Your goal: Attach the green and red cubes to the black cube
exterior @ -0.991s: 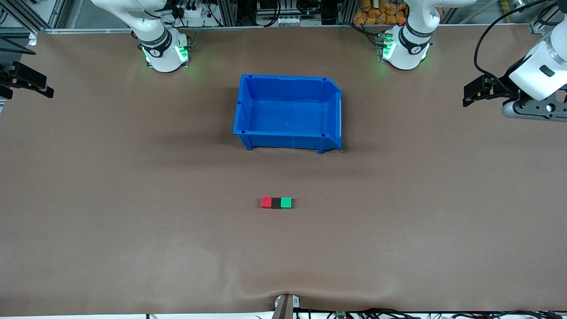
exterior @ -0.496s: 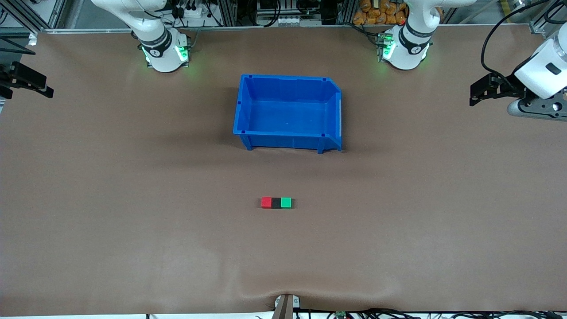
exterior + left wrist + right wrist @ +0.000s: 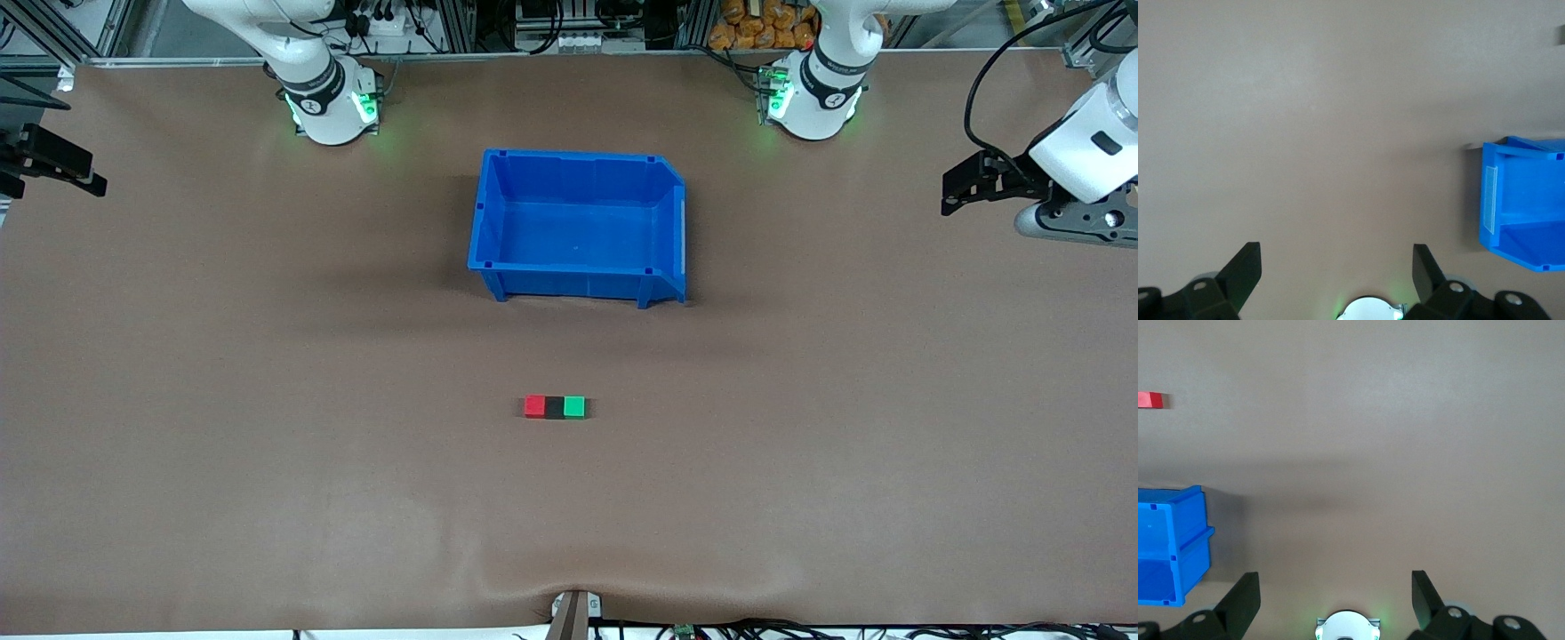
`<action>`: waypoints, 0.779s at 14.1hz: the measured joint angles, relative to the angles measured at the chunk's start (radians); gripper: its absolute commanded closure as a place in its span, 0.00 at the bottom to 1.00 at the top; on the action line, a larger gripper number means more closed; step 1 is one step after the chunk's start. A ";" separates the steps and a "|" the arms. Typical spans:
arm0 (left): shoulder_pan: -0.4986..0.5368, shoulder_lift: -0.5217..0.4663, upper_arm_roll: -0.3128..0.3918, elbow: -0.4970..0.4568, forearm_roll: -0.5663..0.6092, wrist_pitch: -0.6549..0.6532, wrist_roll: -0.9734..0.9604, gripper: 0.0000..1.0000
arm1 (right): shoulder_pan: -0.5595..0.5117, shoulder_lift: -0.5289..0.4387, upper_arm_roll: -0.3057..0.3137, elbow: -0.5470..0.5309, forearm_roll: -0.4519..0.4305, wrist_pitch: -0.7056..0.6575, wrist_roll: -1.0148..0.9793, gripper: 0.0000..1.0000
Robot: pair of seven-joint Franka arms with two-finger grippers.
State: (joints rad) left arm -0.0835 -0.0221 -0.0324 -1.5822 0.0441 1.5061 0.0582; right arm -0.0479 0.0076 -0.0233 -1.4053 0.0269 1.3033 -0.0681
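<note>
The red cube (image 3: 534,406), the black cube (image 3: 555,407) and the green cube (image 3: 574,406) lie touching in one row on the brown table, the black one in the middle, nearer the front camera than the blue bin. The red cube also shows in the right wrist view (image 3: 1150,400). My left gripper (image 3: 949,196) is open and empty, up in the air over the left arm's end of the table; its wrist view shows its jaws wide apart (image 3: 1336,257). My right gripper (image 3: 93,178) is open and empty over the right arm's end (image 3: 1336,583).
An empty blue bin (image 3: 578,156) stands mid-table between the cubes and the arm bases; it shows in the left wrist view (image 3: 1521,200) and the right wrist view (image 3: 1171,547). Each arm's base stands at the table's edge.
My left gripper has drawn a little farther toward the left arm's end of the table. The cubes and the right arm have not moved.
</note>
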 measured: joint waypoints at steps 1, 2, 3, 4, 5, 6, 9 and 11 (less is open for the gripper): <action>0.000 0.002 0.000 0.000 0.000 0.008 0.000 0.00 | 0.000 0.000 0.000 0.000 0.000 0.000 0.000 0.00; 0.000 0.003 -0.001 0.000 0.000 0.016 0.000 0.00 | 0.000 0.000 0.000 0.000 0.000 0.000 0.000 0.00; 0.000 0.004 -0.001 0.000 0.000 0.024 0.000 0.00 | 0.000 0.000 0.000 0.000 0.000 0.000 0.000 0.00; 0.000 0.005 -0.002 0.000 0.000 0.028 0.000 0.00 | 0.000 0.000 0.000 0.000 0.000 0.000 0.000 0.00; 0.000 0.005 -0.002 0.000 0.000 0.029 0.000 0.00 | 0.000 0.000 0.000 0.000 0.000 0.000 0.000 0.00; 0.000 0.005 -0.002 0.000 0.000 0.030 0.000 0.00 | 0.000 0.000 0.000 0.000 0.000 0.000 0.000 0.00; 0.000 0.006 -0.003 0.000 0.000 0.030 0.000 0.00 | 0.000 0.000 -0.001 0.000 0.000 0.000 0.000 0.00; 0.000 0.006 -0.003 0.000 0.000 0.031 0.000 0.00 | 0.000 0.000 -0.001 0.000 0.000 0.000 0.000 0.00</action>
State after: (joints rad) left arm -0.0836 -0.0163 -0.0350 -1.5822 0.0442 1.5367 0.0583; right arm -0.0479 0.0076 -0.0238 -1.4053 0.0269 1.3037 -0.0681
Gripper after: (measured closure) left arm 0.000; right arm 0.000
